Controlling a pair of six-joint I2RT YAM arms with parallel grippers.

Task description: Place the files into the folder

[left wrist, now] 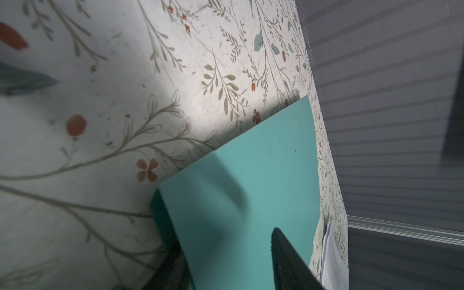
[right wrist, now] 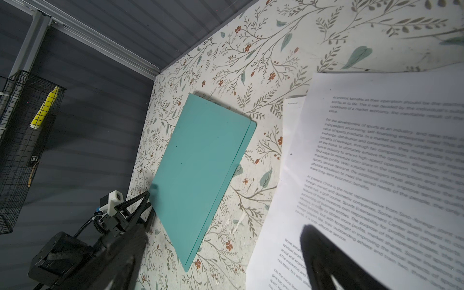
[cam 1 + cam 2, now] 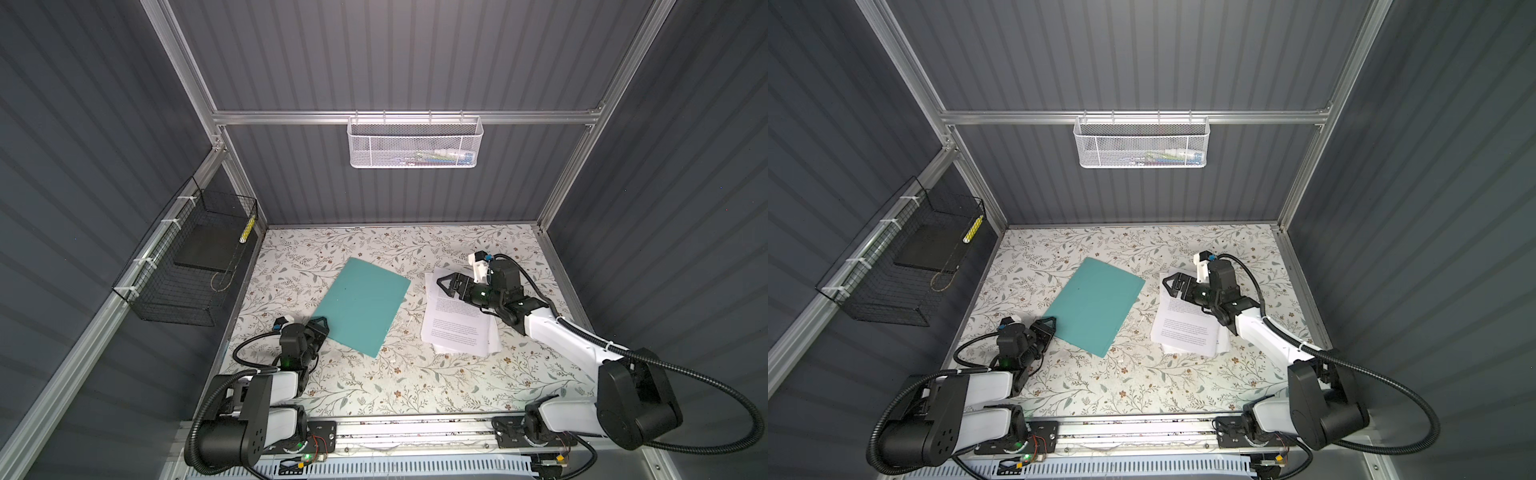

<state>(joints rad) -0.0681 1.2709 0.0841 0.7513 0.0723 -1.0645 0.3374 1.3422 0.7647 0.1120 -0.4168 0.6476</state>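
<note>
The teal folder [image 3: 361, 305] [image 3: 1096, 305] lies closed and slantwise on the flowered table. My left gripper [image 3: 319, 323] [image 3: 1048, 324] is at its near left corner. In the left wrist view the gripper [image 1: 223, 251] stands open, one finger over the folder [image 1: 251, 188] cover and the other beside its edge. The files [image 3: 457, 324] [image 3: 1187, 328], white printed sheets in a loose stack, lie to the folder's right. My right gripper [image 3: 444, 286] [image 3: 1171, 286] hovers open over their far left corner. In the right wrist view nothing sits between its fingers [image 2: 316, 246], which stand above the files [image 2: 376, 163].
A black wire basket [image 3: 183, 270] on the left wall holds a black slab [image 3: 205, 249] and a yellow marker [image 3: 248, 230]. A white mesh basket [image 3: 415, 141] hangs on the back wall. The arms' base rail [image 3: 415, 428] runs along the table's front edge.
</note>
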